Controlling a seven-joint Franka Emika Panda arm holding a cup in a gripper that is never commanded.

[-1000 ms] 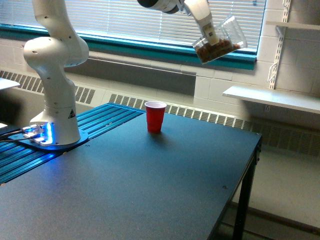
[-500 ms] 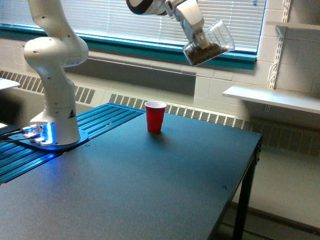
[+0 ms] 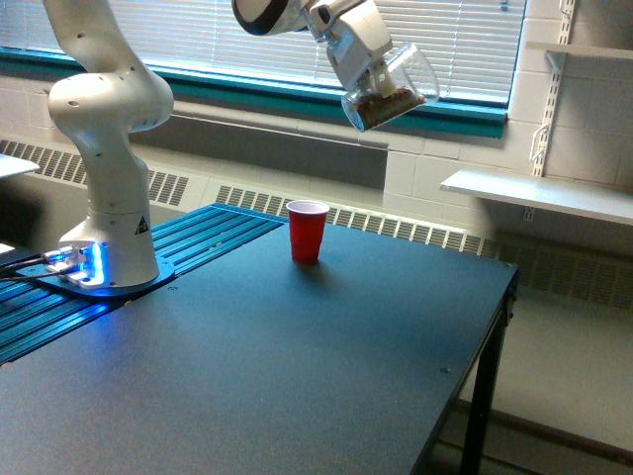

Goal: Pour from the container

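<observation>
Here, your hand [image 3: 374,71] is clamped on the tilted clear tapered plastic cup [image 3: 389,88] holding brown material, high above the upright opaque red plastic cup [image 3: 308,231] on the dark counter [image 3: 297,366].

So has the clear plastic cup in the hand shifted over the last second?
Yes. The clear plastic cup with brown contents has travelled toward the exterior view's left, closing in above the red plastic cup, which stands unmoved on the dark table.
</observation>
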